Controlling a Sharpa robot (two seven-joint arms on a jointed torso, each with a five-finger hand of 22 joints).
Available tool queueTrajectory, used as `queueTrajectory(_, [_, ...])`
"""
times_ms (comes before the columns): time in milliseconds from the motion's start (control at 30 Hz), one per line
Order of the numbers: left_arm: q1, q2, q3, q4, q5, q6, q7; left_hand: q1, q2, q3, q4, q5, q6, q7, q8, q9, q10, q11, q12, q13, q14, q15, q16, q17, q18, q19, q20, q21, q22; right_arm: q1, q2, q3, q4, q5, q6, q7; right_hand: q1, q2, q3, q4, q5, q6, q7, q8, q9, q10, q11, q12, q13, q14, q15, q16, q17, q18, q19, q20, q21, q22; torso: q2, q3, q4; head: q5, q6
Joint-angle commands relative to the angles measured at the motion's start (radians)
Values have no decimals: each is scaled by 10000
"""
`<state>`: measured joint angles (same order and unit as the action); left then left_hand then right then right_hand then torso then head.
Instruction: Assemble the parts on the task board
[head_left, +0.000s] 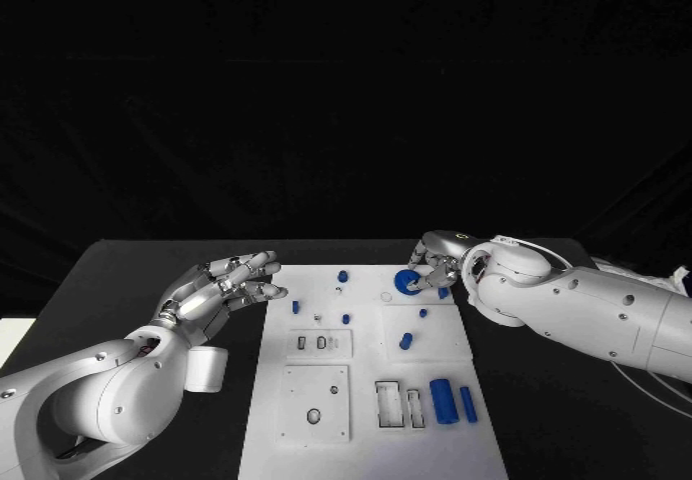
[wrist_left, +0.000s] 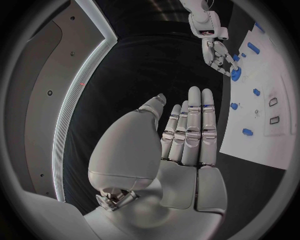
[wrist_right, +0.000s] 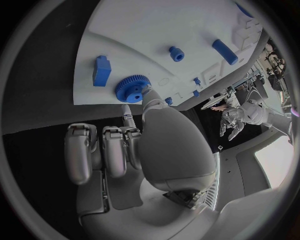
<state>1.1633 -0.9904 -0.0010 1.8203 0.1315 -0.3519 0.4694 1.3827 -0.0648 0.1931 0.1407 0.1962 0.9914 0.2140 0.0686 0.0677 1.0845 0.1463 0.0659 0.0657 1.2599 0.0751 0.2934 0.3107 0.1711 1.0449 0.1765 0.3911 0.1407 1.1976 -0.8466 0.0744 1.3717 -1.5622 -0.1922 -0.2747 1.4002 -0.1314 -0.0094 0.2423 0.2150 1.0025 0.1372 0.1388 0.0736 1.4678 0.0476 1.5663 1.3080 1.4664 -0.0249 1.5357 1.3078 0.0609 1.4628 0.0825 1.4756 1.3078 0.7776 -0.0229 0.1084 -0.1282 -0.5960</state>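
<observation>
Over at the far right corner of the task board (head_left: 372, 445), the right hand (head_left: 437, 268) pinches a blue toothed gear (wrist_right: 132, 88) between thumb and fingertip, right at the board's edge. A small blue block (wrist_right: 102, 70) lies just beside the gear. The left hand (head_left: 219, 290) hovers off the board's left side above the black surface (head_left: 130, 290), fingers straight and close together, holding nothing. Two blue cylinders (head_left: 453, 401) lie side by side near the board's near right corner.

A black table (head_left: 130, 270) stands before a black backdrop (head_left: 346, 110) that covers the far wall. In the left wrist view, a pale wall panel (wrist_left: 56, 100) carries a curved strip light (wrist_left: 78, 95) (glowing white).
</observation>
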Motion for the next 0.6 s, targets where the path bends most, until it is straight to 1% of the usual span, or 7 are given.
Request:
queueTrajectory(33, [11,23,7,10,20,190,44,56,-17,-9,-56,-35,-46,-8,-46,-11,-57,18,-27,-5,-92,-10,-56,10,95,-54,24,-54,-15,-13,50,2,-34,-179,306,-14,20,100,75,2,49,96,-29,61,17,1030,33,45,2628,884,8,55,1812,-144,76,-7,71,473,-1,4,12,-6,-15])
queueTrajectory(167, [11,22,7,12,20,190,43,56,-17,-9,-56,-35,-46,-8,-46,-11,-57,18,-27,-5,-92,-10,-56,10,95,-54,24,-54,-15,-16,87,2,-78,-180,381,-17,36,167,118,-28,40,154,-40,77,20,1030,23,45,2628,888,-3,64,1835,-151,91,-17,88,508,7,1,-2,10,-23])
queueTrajectory(267, [11,21,7,13,20,191,42,56,-17,-9,-56,-35,-46,-8,-46,-11,-57,18,-27,-5,-92,-10,-56,10,95,-54,24,-54,-15,-17,106,2,-104,-197,438,-60,87,267,202,-87,-10,213,-57,84,20,1030,6,45,2628,889,-13,68,1847,-154,96,-29,97,524,8,3,-8,16,-54])
queueTrajectory(400, [11,18,7,13,20,192,41,56,-17,-9,-56,-35,-46,-8,-46,-11,-57,18,-27,-5,-92,-10,-56,10,95,-54,24,-54,-15,-19,114,2,-116,-219,498,-100,183,379,387,-186,-155,326,-83,99,25,1030,-18,45,2628,893,-31,78,1874,-164,116,-45,121,577,4,4,-2,13,-77])
queueTrajectory(600, [11,18,7,7,20,195,40,56,-17,-9,-56,-35,-46,-8,-46,-11,-57,18,-27,-5,-92,-10,-56,10,95,-54,24,-54,-15,-23,124,2,-117,-228,522,-98,266,499,608,-284,-200,446,-111,95,33,1030,-45,45,2628,895,-53,86,1895,-173,132,-63,140,619,2,6,4,14,-89])
